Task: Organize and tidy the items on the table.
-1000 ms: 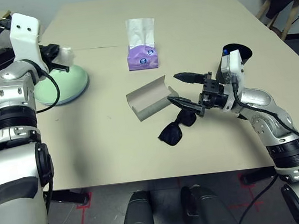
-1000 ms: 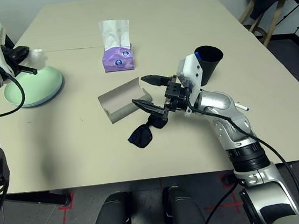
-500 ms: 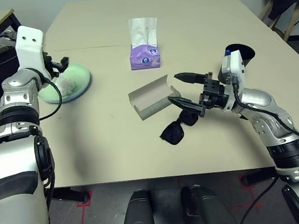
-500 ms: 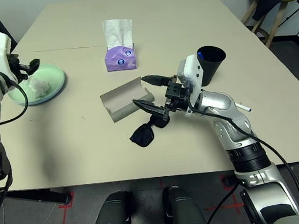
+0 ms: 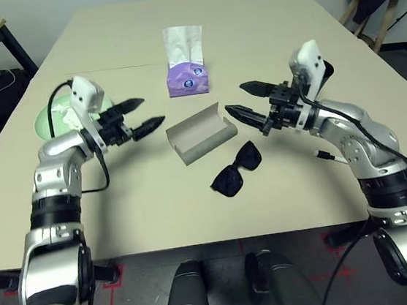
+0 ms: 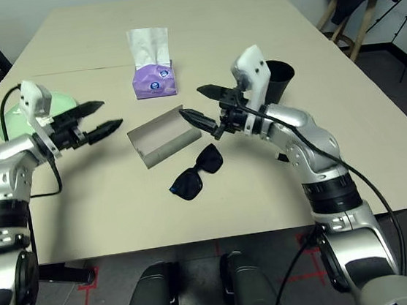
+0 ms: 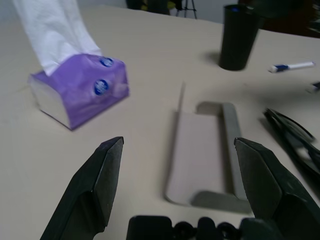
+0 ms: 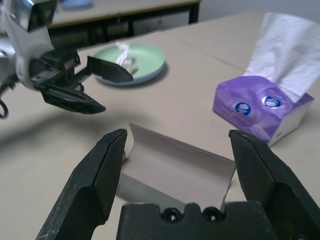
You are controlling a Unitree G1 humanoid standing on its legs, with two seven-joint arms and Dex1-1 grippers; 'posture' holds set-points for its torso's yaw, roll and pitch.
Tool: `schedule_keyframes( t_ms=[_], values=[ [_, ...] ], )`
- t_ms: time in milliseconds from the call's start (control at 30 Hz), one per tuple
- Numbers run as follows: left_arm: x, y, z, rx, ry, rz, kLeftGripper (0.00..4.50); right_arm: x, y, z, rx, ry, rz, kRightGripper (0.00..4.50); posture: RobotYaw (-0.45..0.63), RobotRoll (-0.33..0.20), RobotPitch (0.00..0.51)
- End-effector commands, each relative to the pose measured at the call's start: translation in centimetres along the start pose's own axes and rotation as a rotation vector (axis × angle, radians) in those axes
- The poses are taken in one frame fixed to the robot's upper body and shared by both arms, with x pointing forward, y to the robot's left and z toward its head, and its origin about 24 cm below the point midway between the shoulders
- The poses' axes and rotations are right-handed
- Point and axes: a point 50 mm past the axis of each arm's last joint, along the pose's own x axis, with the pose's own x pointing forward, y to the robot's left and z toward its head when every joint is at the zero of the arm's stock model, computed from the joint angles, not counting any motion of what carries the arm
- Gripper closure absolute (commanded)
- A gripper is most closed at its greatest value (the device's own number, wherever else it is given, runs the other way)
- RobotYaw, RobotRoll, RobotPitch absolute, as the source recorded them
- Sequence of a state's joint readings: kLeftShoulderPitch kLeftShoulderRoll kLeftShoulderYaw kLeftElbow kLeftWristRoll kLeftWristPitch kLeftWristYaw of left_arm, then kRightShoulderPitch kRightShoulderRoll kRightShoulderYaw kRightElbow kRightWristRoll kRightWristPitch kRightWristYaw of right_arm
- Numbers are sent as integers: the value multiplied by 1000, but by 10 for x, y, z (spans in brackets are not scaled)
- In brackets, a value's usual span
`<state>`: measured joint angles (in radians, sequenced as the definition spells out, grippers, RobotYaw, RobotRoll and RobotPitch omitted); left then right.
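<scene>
Flanking the open grey glasses case (image 5: 201,133) with both grippers' jaws spread wide and holding nothing.
Left gripper (image 5: 144,111) and right gripper (image 5: 244,98) are hovering beside it on the table (image 5: 142,196); closing in together is risking collision, or knocking the black sunglasses (image 5: 236,169) lying just beside the case.

Even, soft overhead light, no glare on the bench (image 5: 261,13). Shadows faint, short, under arms. Head views sharp. Left wrist view soft: sunglasses (image 7: 295,142) at right edge smeared, fingers (image 7: 97,187) in foreground fairly sharp.
</scene>
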<state>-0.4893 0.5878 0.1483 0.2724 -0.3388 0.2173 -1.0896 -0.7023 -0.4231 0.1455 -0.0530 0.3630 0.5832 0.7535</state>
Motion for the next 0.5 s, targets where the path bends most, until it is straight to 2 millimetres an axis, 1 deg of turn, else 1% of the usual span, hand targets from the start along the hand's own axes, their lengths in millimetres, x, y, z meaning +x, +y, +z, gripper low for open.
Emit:
schedule_keyframes(
  t_ms=[33, 167, 300, 400, 500],
  values=[
    [1, -13, -1, 11, -18, 0, 16, -2, 7, 9, -107, 104, 115, 0, 238, 0, 136],
    [0, -23, -4, 28, -22, 21, 16, -9, 14, 20, -321, 259, 325, 0, 259, 0, 136],
    [-1, -29, -5, 51, -56, -14, 16, -11, 18, 27, -486, 405, 505, 0, 262, 0, 137],
    [0, -38, -3, 41, -100, -113, 16, -11, 20, 26, -648, 530, 644, 0, 252, 0, 140],
    [0, -46, -4, 25, -116, -211, 16, -9, 20, 21, -746, 583, 714, 0, 250, 0, 149]
  ],
)
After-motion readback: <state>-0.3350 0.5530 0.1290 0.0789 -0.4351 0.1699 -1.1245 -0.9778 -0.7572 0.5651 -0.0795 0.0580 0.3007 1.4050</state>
